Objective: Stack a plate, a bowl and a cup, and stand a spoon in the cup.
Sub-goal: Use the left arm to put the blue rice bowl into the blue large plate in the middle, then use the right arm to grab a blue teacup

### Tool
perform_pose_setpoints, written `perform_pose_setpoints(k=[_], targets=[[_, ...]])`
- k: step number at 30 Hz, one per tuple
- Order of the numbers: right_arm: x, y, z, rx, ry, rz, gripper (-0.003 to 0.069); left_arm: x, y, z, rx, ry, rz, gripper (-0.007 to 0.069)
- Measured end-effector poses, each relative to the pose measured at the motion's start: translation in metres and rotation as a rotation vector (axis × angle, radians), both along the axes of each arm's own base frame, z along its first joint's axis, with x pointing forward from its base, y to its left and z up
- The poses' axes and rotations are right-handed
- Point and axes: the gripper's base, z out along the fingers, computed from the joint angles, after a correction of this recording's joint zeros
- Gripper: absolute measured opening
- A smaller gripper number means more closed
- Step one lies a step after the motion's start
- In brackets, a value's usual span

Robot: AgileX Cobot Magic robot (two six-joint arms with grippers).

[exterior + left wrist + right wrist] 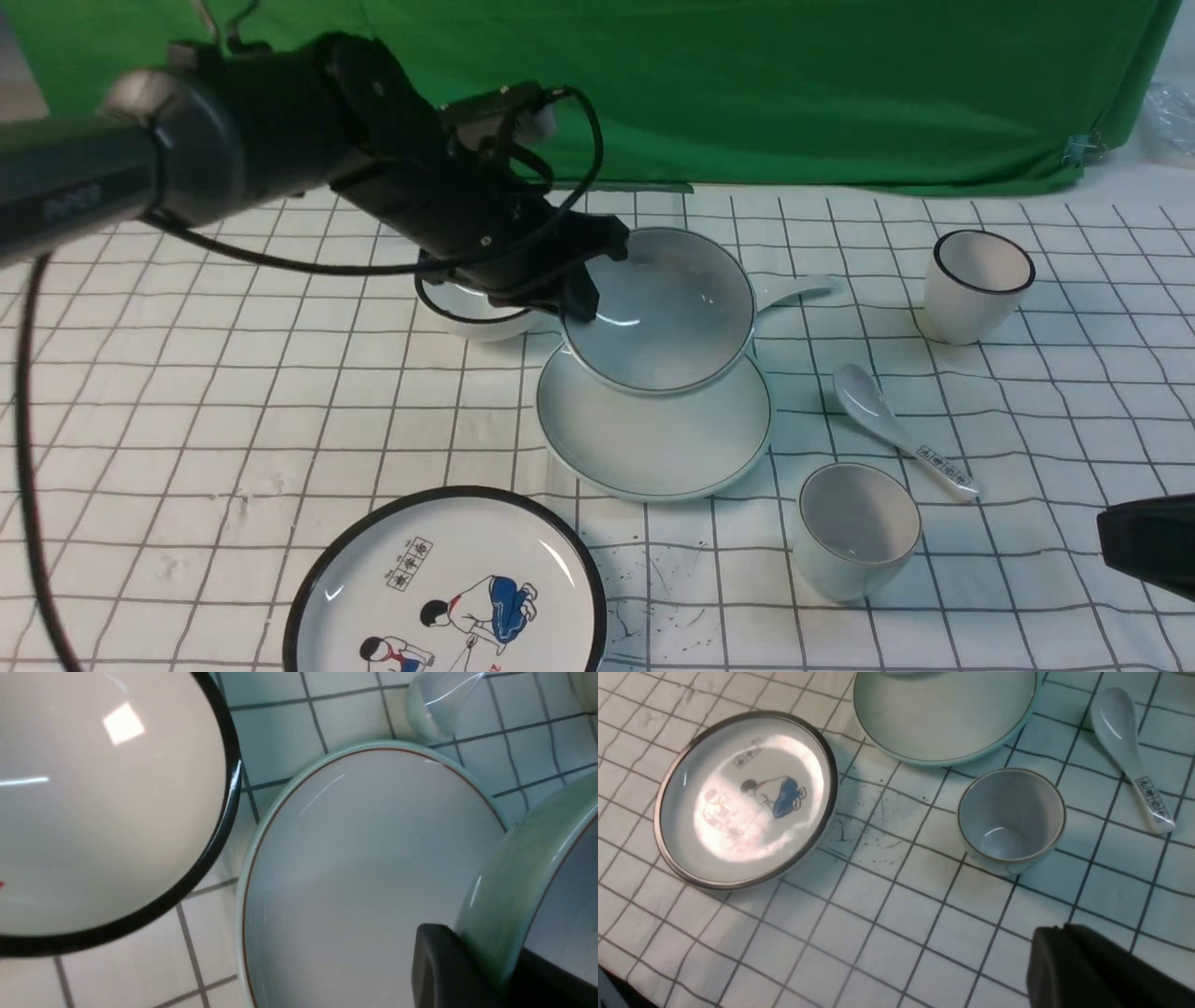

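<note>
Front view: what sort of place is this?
Likely a robot test setup, not a real kitchen: a green backdrop hangs behind, a grid-printed tablecloth covers the table, and a robot arm works over it.

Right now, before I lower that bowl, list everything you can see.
bowl: one, pale with thin dark rim, tilted over the plate
plate: one, pale with thin dark rim, table centre
cup: one, pale, near right of the plate
spoon: one, plain white, behind the bowl
lettered spoon: one, white, right of the plate
black-rimmed cup: one, white, far right
black-rimmed bowl: one, white, left of the bowl
cartoon plate: one, white with black rim, near edge
tablecloth: one, white gridded, under everything
backdrop: one, green, at the back
left claw: one, black, shut on the bowl
right claw: one, black, shut, near right corner
</note>
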Motion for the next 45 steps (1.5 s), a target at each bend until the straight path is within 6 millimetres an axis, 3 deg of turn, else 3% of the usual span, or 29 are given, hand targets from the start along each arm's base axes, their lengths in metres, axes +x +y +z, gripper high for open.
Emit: perform_pose_setpoints(k=[4, 7, 16, 22, 28, 33, 35, 39, 42, 45], targets=[[0.001, 0.000, 0.001, 0.003, -0.009, -0.002, 0.0038, 0.008, -0.004, -0.030, 0.019, 0.065, 0.014, 0.0039], [0.004, 0.002, 0.000, 0.004, -0.009, -0.004, 0.0038, 0.009, -0.004, -0.042, 0.030, 0.092, 0.014, 0.0039], [0.038, 0.017, -0.025, -0.078, 0.146, -0.053, 0.0063, 0.010, -0.005, -0.045, 0.030, 0.097, 0.016, 0.0039], [0.075, 0.030, -0.040, -0.187, 0.209, -0.084, 0.0158, 0.011, -0.005, -0.048, 0.033, 0.102, 0.016, 0.0052], [0.114, 0.050, -0.050, -0.228, 0.257, -0.078, 0.0328, 0.011, -0.005, -0.046, 0.029, 0.098, 0.019, 0.0180], [0.135, 0.061, -0.055, -0.242, 0.273, -0.072, 0.0391, 0.010, -0.004, -0.045, 0.050, 0.115, -0.004, 0.0291], [0.147, 0.065, -0.065, -0.287, 0.296, -0.067, 0.0412, 0.007, -0.002, -0.034, 0.101, 0.123, -0.045, 0.0344], [0.157, 0.069, -0.082, -0.338, 0.338, -0.058, 0.0417, 0.000, 0.008, 0.001, 0.197, 0.095, -0.098, 0.0344], [0.163, 0.068, -0.093, -0.355, 0.371, -0.067, 0.0416, -0.013, 0.015, 0.034, 0.223, 0.070, -0.119, 0.0283], [0.173, 0.061, -0.106, -0.366, 0.404, -0.094, 0.0416, -0.030, 0.021, 0.067, 0.220, 0.052, -0.138, 0.0165]])
